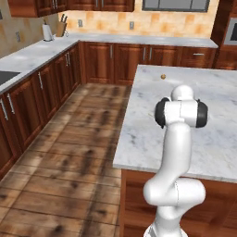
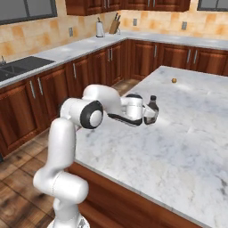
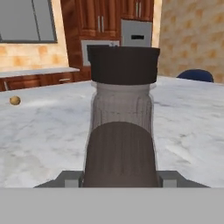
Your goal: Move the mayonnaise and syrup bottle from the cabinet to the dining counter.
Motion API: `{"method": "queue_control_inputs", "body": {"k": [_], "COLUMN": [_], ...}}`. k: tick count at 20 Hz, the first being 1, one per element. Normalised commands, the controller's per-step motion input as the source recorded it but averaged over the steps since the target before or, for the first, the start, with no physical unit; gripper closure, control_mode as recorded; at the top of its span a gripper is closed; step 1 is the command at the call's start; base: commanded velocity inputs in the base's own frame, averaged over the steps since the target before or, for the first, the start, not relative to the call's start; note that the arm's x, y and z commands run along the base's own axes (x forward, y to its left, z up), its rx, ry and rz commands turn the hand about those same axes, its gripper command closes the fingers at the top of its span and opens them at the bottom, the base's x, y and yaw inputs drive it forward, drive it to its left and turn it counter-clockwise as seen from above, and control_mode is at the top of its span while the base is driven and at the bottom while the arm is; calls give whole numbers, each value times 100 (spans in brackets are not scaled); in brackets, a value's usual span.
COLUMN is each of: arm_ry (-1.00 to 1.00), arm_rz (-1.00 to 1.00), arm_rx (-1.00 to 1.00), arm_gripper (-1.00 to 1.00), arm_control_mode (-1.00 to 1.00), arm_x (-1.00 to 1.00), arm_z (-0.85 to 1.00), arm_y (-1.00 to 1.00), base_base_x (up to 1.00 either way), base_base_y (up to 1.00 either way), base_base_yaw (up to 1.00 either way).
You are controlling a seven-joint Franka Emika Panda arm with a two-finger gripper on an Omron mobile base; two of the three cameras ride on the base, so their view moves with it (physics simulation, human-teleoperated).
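The syrup bottle [image 2: 152,110] is slim and dark brown, with a narrow neck and black cap; the gripper [image 2: 148,116] is clamped on its lower body, holding it upright over the near part of the dining counter [image 2: 187,133], though whether its base touches the top cannot be told; that counter is a broad slab of white-grey veined marble on a dark wood-panelled base. The hand view brings the bottle [image 3: 121,127] close: a wide black cap above a ribbed, translucent grey neck, then a smooth rounded brown shoulder; a blue rounded shape [image 3: 195,75] sits at the counter's far edge. A small round tan object [image 2: 174,80] lies well apart on the marble. In the left base view the arm's white elbow covers the bottle; a dark plank floor [image 1: 69,157] and reddish wooden base cupboards [image 1: 41,92] show.
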Motion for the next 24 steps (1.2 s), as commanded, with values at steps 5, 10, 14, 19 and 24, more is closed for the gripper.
{"method": "queue_control_inputs", "body": {"k": [5,10,14,19,24], "arm_ry": [0,0,0,-4,-7], "arm_rz": [-3,-3,-2,-2,-1], "arm_rx": [0,0,0,0,0], "arm_gripper": [100,100,100,100,100], "arm_control_mode": [-100,-100,-100,-100,-100], "arm_x": [64,63,14,-14,-35], "arm_z": [-43,-45,-42,-50,-61], "arm_y": [-13,-13,-11,-5,-1], "base_base_x": [0,0,0,0,0], "base_base_y": [0,0,0,0,0], "base_base_yaw": [0,0,0,0,0]}}
